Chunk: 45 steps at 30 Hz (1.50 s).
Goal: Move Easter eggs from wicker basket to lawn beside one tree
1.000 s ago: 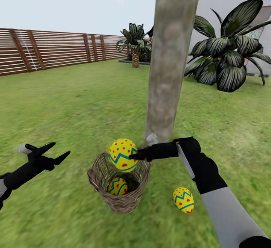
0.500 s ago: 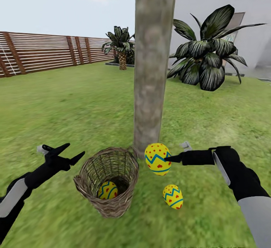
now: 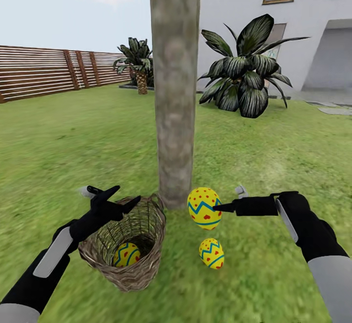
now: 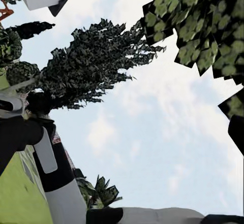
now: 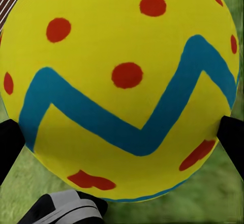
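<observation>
The lawn (image 3: 73,137) is seen spreading across the garden from the near edge to a brown slatted fence (image 3: 39,71) at the far left and a white house (image 3: 234,0) at the far right. A striped, broad-leaved plant (image 3: 247,76) stands before the house wall, and a smaller palm-like plant (image 3: 137,61) stands by the fence. The tree (image 3: 173,88) is planted in the middle of the scene, its pale mottled trunk rising out of the grass.

The wicker basket (image 3: 142,264) stands upright on the grass just left of the trunk's foot, its open mouth turned up. One egg in the basket (image 3: 124,254) is seen through the mouth, lying at the bottom.

The right gripper (image 3: 215,209) is held level, to the right of the trunk's foot, pointing left. It is clamped on the held egg (image 3: 204,207), which is carried above the grass, just right of the trunk's foot and clear of the basket. In the right wrist view the held egg (image 5: 122,86) is seen very close, with a dark fingertip at either side of it. The egg on the grass (image 3: 211,253) lies directly below and slightly nearer than the held one, apart from the gripper.

The left gripper (image 3: 122,198) is held over the basket's left rim, its fingers spread apart and grasping nothing; the egg in the basket lies below and nearer than it.
</observation>
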### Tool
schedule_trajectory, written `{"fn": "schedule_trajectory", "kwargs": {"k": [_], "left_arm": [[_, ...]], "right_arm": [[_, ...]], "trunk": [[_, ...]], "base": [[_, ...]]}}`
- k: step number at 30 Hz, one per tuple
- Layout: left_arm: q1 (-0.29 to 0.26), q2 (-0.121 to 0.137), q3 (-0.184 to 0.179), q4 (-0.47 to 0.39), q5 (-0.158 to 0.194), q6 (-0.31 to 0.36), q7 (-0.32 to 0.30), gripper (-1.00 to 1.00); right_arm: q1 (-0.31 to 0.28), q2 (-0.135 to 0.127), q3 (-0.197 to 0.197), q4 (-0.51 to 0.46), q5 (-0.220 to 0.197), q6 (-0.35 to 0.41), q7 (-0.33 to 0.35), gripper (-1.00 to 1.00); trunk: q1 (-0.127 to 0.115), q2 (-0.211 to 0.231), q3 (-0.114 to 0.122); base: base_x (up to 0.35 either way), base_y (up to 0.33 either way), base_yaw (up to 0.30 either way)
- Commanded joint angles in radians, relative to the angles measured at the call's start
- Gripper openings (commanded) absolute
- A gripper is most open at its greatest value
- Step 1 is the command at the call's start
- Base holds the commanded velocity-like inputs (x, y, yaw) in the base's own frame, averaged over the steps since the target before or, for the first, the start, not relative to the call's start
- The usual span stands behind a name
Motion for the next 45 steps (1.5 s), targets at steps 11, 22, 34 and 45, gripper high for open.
{"fn": "schedule_trajectory", "kwargs": {"k": [11,22,34,45], "left_arm": [[-0.001,-0.039,-0.005,-0.003,0.005,0.004,0.069,1.00],[-0.001,-0.057,-0.011,-0.001,0.004,0.004,0.071,1.00],[-0.001,-0.080,-0.028,0.010,-0.010,0.002,0.072,1.00],[-0.001,-0.152,-0.027,0.007,-0.091,0.002,0.204,1.00]], "right_arm": [[-0.001,0.000,-0.061,0.078,-0.005,0.000,-0.013,-1.00],[-0.001,0.001,-0.140,0.110,0.001,-0.003,-0.074,-1.00],[-0.001,0.042,-0.142,0.108,0.003,-0.070,-0.790,-1.00],[-0.001,0.143,-0.109,0.105,0.008,-0.119,-1.297,-1.00]], "trunk": [[0.000,0.000,0.011],[0.000,0.000,0.024],[0.000,0.000,0.038],[0.000,0.000,0.040]], "base": [[0.000,-0.038,-0.228],[0.000,-0.024,-0.224],[0.000,0.000,-0.214],[0.000,0.000,-0.048]]}}
